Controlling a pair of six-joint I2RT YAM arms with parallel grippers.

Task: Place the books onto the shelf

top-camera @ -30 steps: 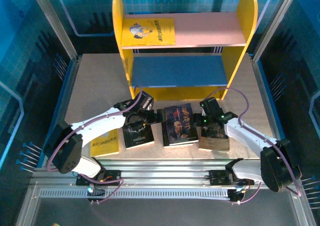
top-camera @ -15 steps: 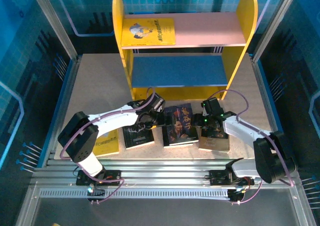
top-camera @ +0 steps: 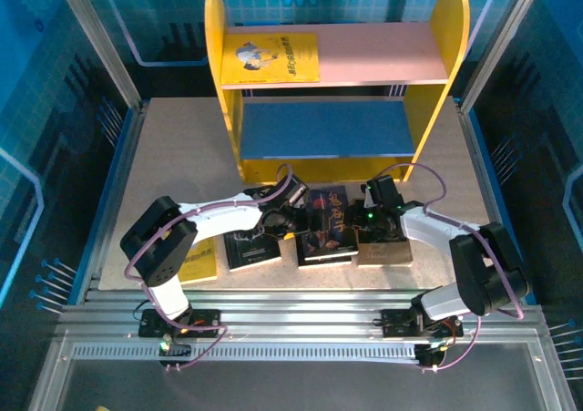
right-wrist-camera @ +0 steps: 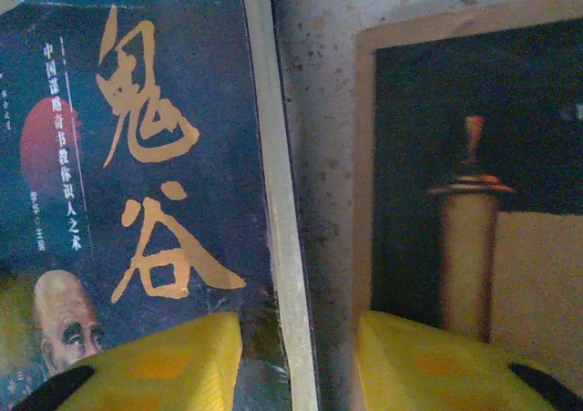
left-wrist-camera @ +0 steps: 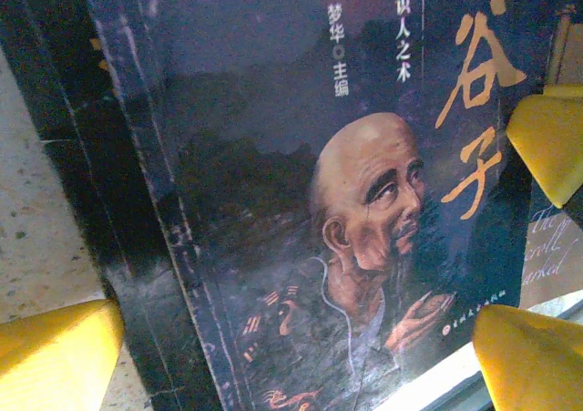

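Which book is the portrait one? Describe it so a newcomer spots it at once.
Start at the yellow-sided shelf at the back of the table; five books lie flat before it, the portrait book on top of another black one. In the top view the portrait book is third from the left, between a black book and a brown-black book. It alone shows a bald old man's face and large orange Chinese characters.

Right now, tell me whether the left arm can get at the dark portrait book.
Probably yes. The left gripper hovers right over the portrait book, jaws wide, with nothing between them. The right gripper crowds the book's other edge, though.
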